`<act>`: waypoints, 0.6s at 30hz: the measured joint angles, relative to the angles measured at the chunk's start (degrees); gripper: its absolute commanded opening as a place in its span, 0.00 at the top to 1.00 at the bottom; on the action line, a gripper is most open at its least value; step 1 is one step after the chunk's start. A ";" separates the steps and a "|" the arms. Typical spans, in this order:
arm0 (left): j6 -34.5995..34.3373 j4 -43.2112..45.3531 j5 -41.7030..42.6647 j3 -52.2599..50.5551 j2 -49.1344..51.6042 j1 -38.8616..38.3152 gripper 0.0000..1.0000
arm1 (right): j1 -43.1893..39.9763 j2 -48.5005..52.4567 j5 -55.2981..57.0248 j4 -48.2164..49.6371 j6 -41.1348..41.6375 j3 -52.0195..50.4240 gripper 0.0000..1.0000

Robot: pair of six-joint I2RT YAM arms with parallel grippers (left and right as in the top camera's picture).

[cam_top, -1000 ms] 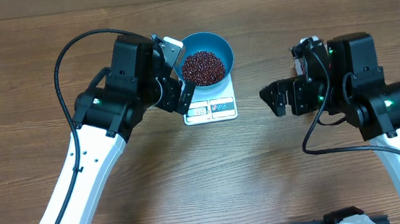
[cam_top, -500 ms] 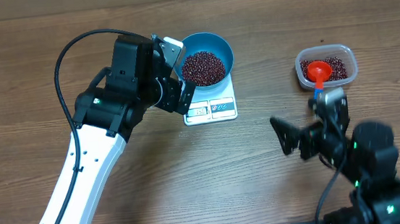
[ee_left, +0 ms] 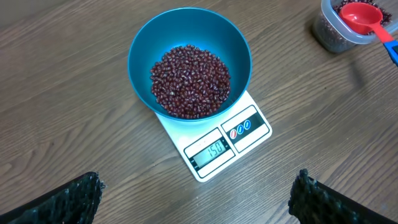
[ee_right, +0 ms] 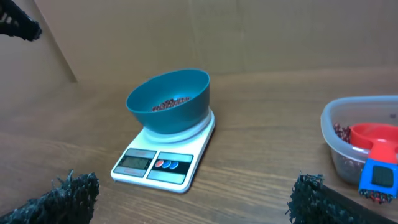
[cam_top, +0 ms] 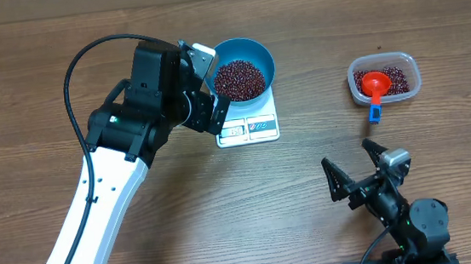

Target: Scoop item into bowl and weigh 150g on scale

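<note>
Jaws wide; left arm [cam_top: 151, 97] beside bowl [cam_top: 257, 51]

Open table [cam_top: 314, 155] between scale [cam_top: 252, 129] and tub [cam_top: 415, 78] (scoop handle [cam_top: 373, 107] juts out in front of the tub); left arm [cam_top: 144, 114] crowds the bowl [cam_top: 268, 61].

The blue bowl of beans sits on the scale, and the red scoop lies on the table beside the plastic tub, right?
Not quite. The blue bowl of beans does sit on the scale, but the red scoop rests in the plastic tub, its blue handle over the rim, as the overhead view shows.
</note>
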 measured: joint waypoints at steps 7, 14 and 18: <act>0.02 -0.02 0.00 0.00 0.00 0.00 0.00 | -0.02 -1.81 2.78 0.57 -0.48 -0.72 0.00; 0.00 0.00 0.00 0.00 0.00 0.00 0.01 | 0.00 -1.81 4.94 0.57 -0.46 -0.72 0.00; 0.00 0.00 0.00 0.00 0.00 0.00 0.00 | 0.00 -1.81 5.25 0.61 -0.46 -0.72 0.00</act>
